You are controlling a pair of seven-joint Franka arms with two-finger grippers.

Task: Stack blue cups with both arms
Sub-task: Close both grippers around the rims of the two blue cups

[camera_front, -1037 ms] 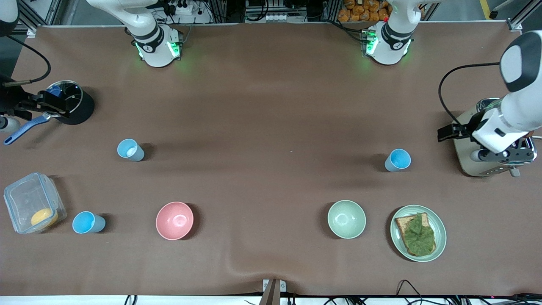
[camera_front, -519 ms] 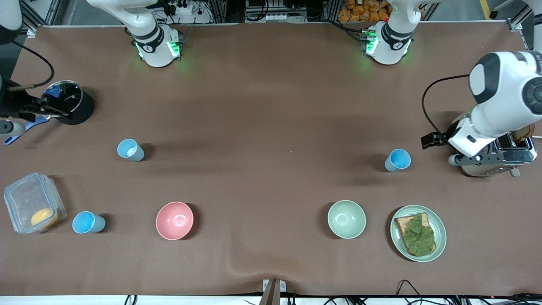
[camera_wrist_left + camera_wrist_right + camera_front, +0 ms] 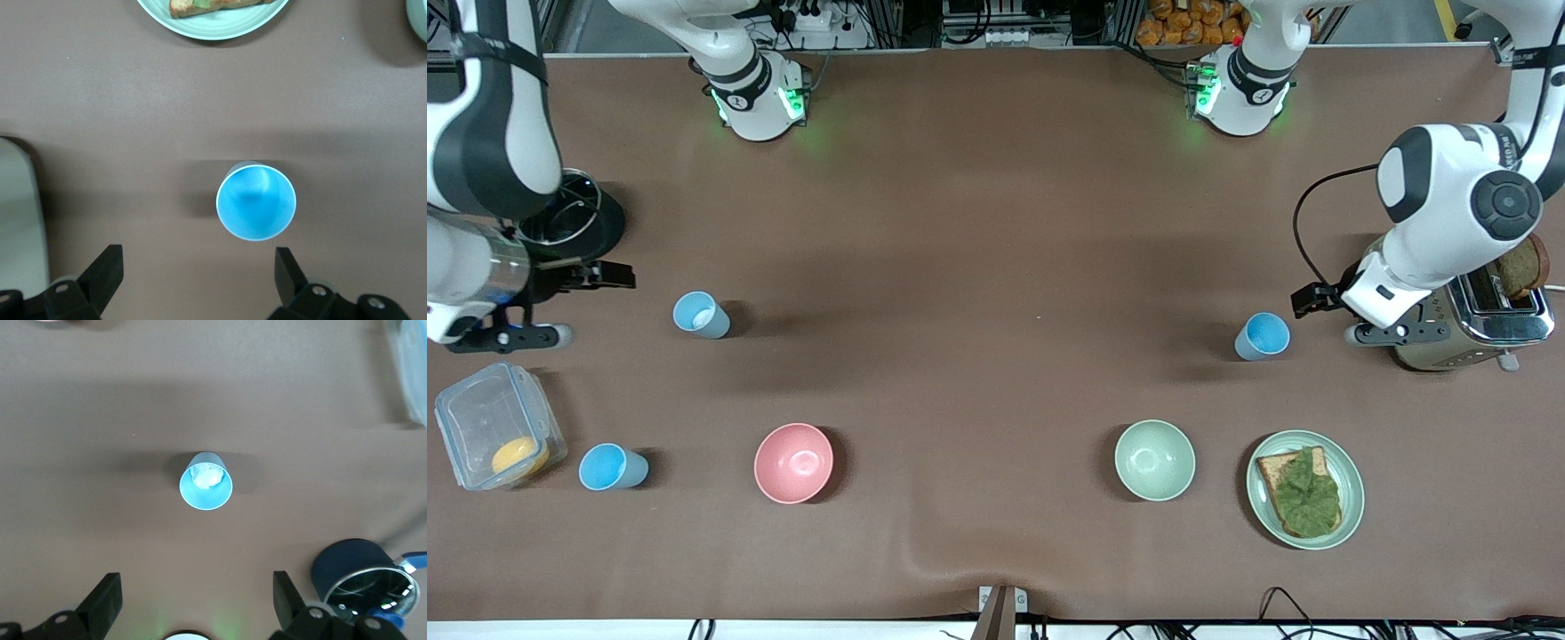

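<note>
Three blue cups stand upright on the brown table. One [image 3: 1262, 336] is toward the left arm's end, beside the toaster; it also shows in the left wrist view [image 3: 256, 201]. One [image 3: 701, 315], with something white inside, is toward the right arm's end and shows in the right wrist view [image 3: 206, 484]. The third [image 3: 612, 468] stands beside the clear container. My left gripper [image 3: 1396, 333] [image 3: 197, 280] is open and empty, up between the toaster and its cup. My right gripper [image 3: 511, 338] [image 3: 197, 600] is open and empty, up beside the dark pot.
A toaster [image 3: 1467, 329] with a slice of bread, a green plate [image 3: 1263, 507] with bread and lettuce, a pale green bowl [image 3: 1154, 460], a pink bowl [image 3: 793, 462], a clear container [image 3: 480, 418] holding something orange, and a dark pot [image 3: 591, 231].
The left gripper came off the toaster toward the nearby blue cup. The right gripper moved from the dark pot toward the cup with the white thing. The cups have not moved.
</note>
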